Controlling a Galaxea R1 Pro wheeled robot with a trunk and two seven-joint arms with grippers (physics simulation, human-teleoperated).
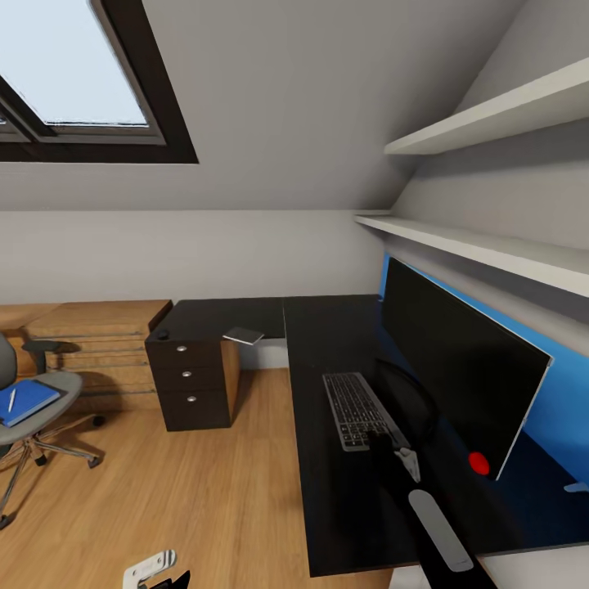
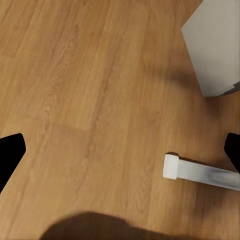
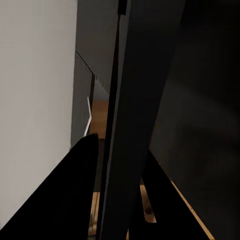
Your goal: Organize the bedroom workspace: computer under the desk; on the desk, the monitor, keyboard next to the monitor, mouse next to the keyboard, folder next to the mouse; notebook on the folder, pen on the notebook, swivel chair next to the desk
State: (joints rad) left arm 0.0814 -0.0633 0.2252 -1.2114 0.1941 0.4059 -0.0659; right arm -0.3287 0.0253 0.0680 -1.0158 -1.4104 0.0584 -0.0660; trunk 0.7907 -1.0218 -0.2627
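Head view: the desk (image 1: 327, 360) has the monitor (image 1: 458, 360) upright along its blue back panel, and my right gripper holds the keyboard (image 1: 357, 409) up over the desk, close beside the screen. My right gripper (image 1: 401, 455) sits at the keyboard's near end, gripping it between the fingers; it's dark there. Right wrist view is mostly dark slanted surfaces and a pale wall, with the keyboard held between the fingers.

My left gripper (image 2: 120, 150) hangs low over the wood floor (image 2: 90, 90); the left wrist view shows both fingertips (image 2: 10, 152) at the far edges of the frame, so the jaws are wide apart and empty. A white desk foot (image 2: 200, 172) lies on the floor beneath.

The swivel chair (image 1: 33, 401) stands well apart from the desk, at the left edge. The folder (image 1: 26, 401) lies flat on its seat with the pen (image 1: 11, 399) on top. The notebook (image 1: 244, 335) rests on the black desktop, overhanging its edge a little.

Handling guess: the folder is thin, light, probably flexible and slick. I'd pinch it at an edge overhanging the seat, not from the top. The pen will likely roll off if the folder is tilted, so take the pen first, gripping mid-shaft. The notebook is stiffer, so I'd take it by its overhanging edge. The chair rolls on casters; push it, don't lift.
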